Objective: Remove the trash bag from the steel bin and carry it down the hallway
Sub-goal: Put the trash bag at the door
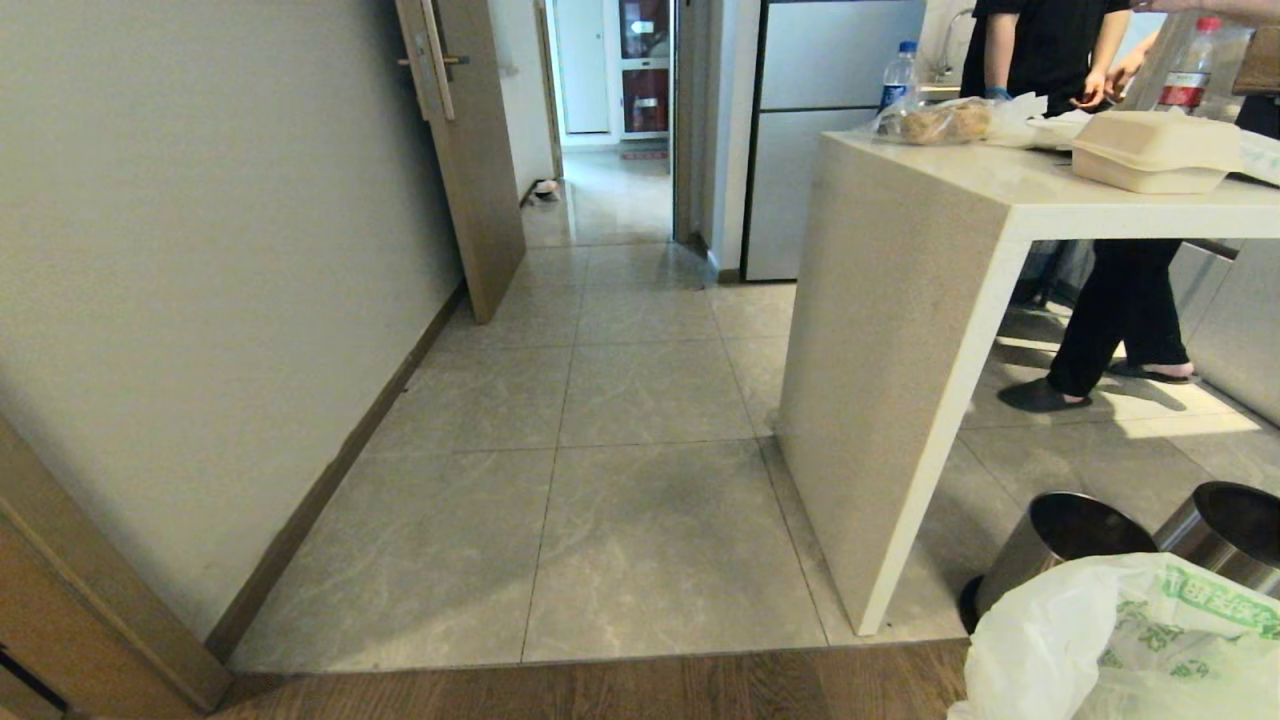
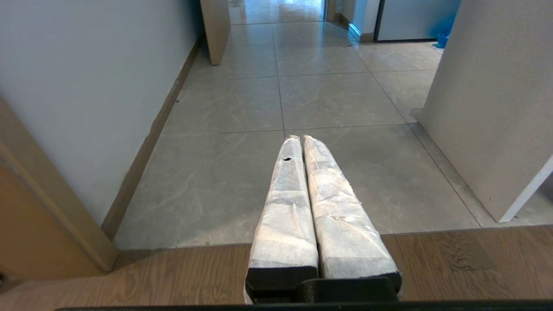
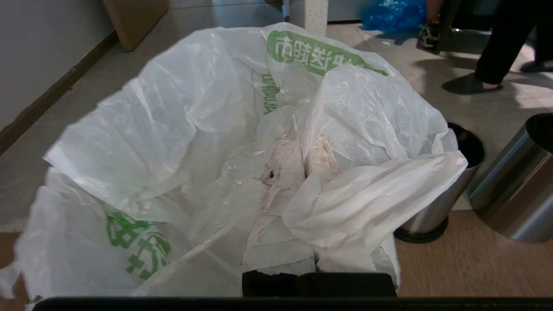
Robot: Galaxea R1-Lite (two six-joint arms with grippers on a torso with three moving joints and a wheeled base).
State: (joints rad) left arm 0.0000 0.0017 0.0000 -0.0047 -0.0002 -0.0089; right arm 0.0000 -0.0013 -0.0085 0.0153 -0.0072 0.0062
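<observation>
The trash bag (image 1: 1120, 640), thin white plastic with green print, hangs open at the lower right of the head view, over the wooden floor. It is outside the steel bin (image 1: 1050, 545), which stands just behind it with a dark, unlined inside. In the right wrist view my right gripper (image 3: 304, 144) is shut on a fold of the trash bag (image 3: 181, 129), whose plastic drapes over the wrapped fingers (image 3: 285, 164). The steel bin (image 3: 436, 211) shows just past the bag. My left gripper (image 2: 301, 139) is shut on nothing, held level above the floor's edge. The hallway (image 1: 620, 400) runs ahead.
A second steel bin (image 1: 1225, 530) stands right of the first. A pale stone counter (image 1: 900, 350) with food boxes borders the hallway's right side, and a person (image 1: 1110, 300) stands behind it. A brown door (image 1: 470, 150) stands ajar on the left. A blue bag (image 3: 393, 13) lies far off.
</observation>
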